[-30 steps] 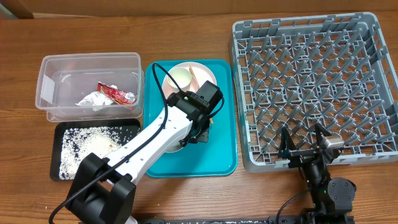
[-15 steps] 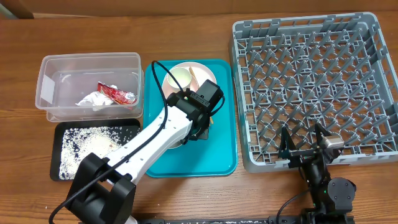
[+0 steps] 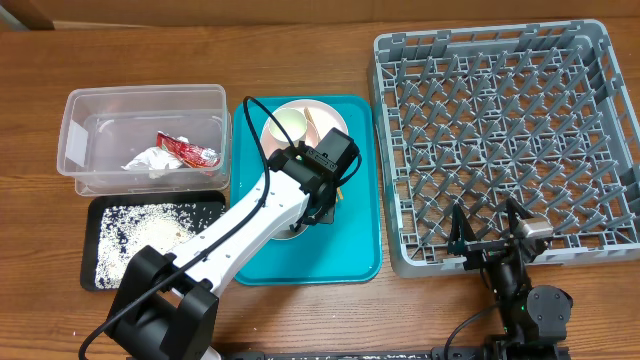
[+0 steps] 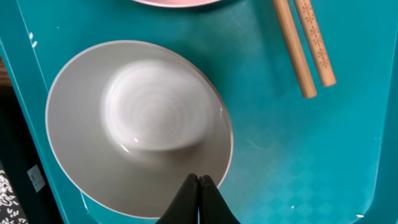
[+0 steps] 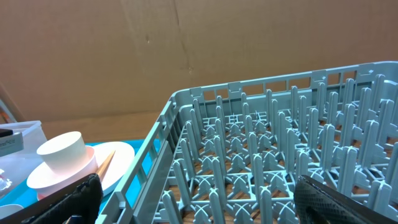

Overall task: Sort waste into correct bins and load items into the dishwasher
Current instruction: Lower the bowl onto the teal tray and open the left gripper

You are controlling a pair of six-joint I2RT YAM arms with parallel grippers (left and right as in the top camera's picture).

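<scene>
My left gripper (image 4: 199, 182) is shut and empty, its tips over the near rim of a pale bowl (image 4: 134, 124) that lies on the teal tray (image 4: 298, 155). In the overhead view the arm covers most of that bowl (image 3: 289, 233). A second, pink bowl is visible. Two wooden chopsticks (image 4: 305, 43) lie beside the bowl. The pink bowl (image 3: 330, 115) holds the white cup (image 3: 287, 127). The clear tub (image 3: 75, 150) holds the napkin (image 3: 150, 162) and the red-and-white wrapper (image 3: 185, 150). The black tray (image 3: 95, 270) holds rice (image 3: 140, 230). My right gripper (image 3: 490, 232) is open at the front edge of the grey rack (image 3: 500, 130).
The teal tray (image 3: 350, 250) sits between the tub and the rack. The right wrist view shows the rack's pegs (image 5: 249, 143), with the cup (image 5: 62, 152) in the pink bowl to the left. A cardboard wall stands behind the table.
The left wrist has shifted very slightly over the tray. The right arm has not moved.
</scene>
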